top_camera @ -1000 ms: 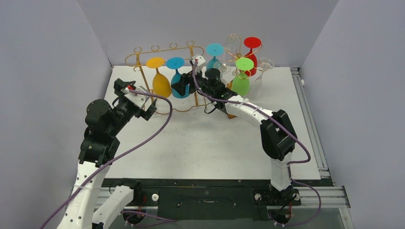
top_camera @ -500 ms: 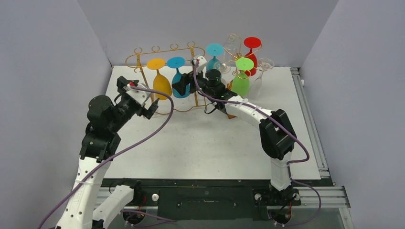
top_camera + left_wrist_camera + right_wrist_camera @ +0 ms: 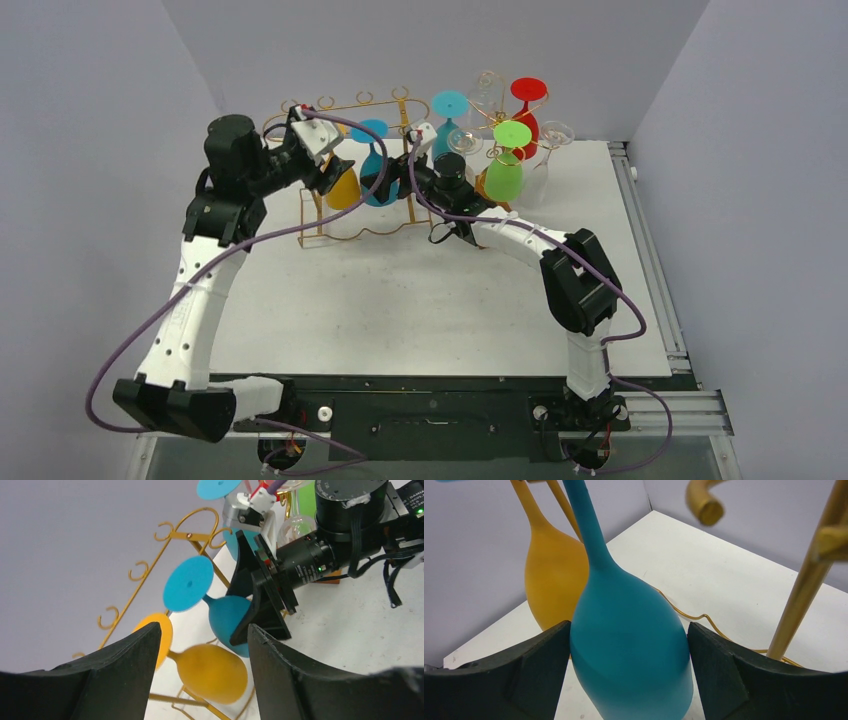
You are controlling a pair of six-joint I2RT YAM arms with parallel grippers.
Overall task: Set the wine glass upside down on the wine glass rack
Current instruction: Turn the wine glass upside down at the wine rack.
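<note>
Two coloured glasses hang bowl-down on the gold rack (image 3: 800, 595), and each claw is at one of them. The right claw (image 3: 629, 640) is spread wide, one finger on either side of the teal wine glass (image 3: 624, 610). The bowl fills the gap between the fingers, so I cannot tell whether they pinch it or only flank it. Its stem rises above the claw and its round foot sits up at the rack's top rail. My guess is that the claw is there to steady the glass while the foot settles into its slot.

Just beside that claw, on its left, hangs the orange glass (image 3: 210, 672). The left claw (image 3: 203, 630) points at it with its fingers apart and nothing gripped. The orange bowl lies just beyond its fingertips, perhaps so it can be kept from swinging.

Further to the right claw's other side, a second rack carries a green glass (image 3: 505, 178), a red one (image 3: 524, 125) and clear ones. All the hung glasses are mouth-down over the desk (image 3: 430, 300), so none can hold anything.
</note>
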